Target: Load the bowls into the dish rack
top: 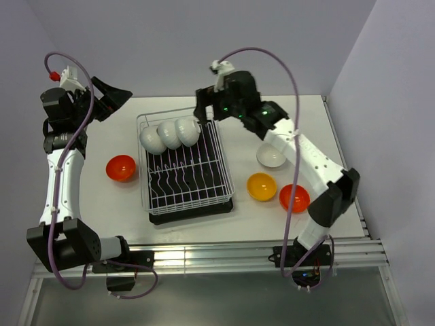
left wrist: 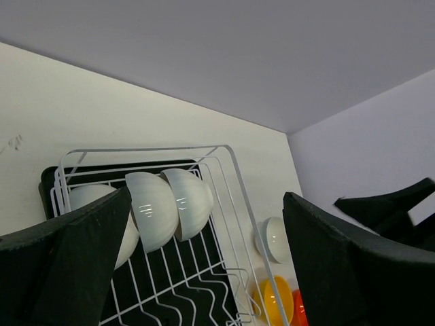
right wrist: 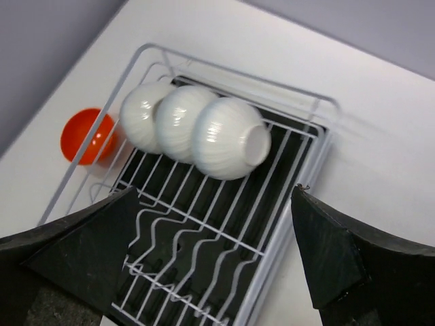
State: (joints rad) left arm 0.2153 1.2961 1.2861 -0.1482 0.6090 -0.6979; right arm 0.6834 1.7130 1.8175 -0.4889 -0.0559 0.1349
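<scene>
The right claw [top: 202, 114] is hovering with its fingers spread wide and nothing between them. It is sitting over the far right corner of the dish rack [top: 190, 183], just beside the last of the three white bowls [top: 170, 134]. These are standing on edge in a row across the rack's far end. The left claw [top: 117, 102] is also gaping and empty, and is hanging over the far left corner of the counter [top: 204, 227].

Four bowls are waiting outside the rack. The loose white bowl [top: 271, 157] is lying rim-up to the right of the rack, toward the right edge of the counter and nearer than the right claw. This makes it the closest pickup for the right arm. The yellow-orange bowl [top: 262, 186] and the right red-orange bowl [top: 294, 197] are sitting closer to the near right corner, almost touching. The left red-orange bowl [top: 121, 168] is resting alone by the left edge, on the left arm's side.

Being round, the bowls are offering no preferred grasp axis, so a rim pinch is looking likely. The counter is flat and pale. The rack's long axis is running far to near, and its near prongs are standing unfilled.
</scene>
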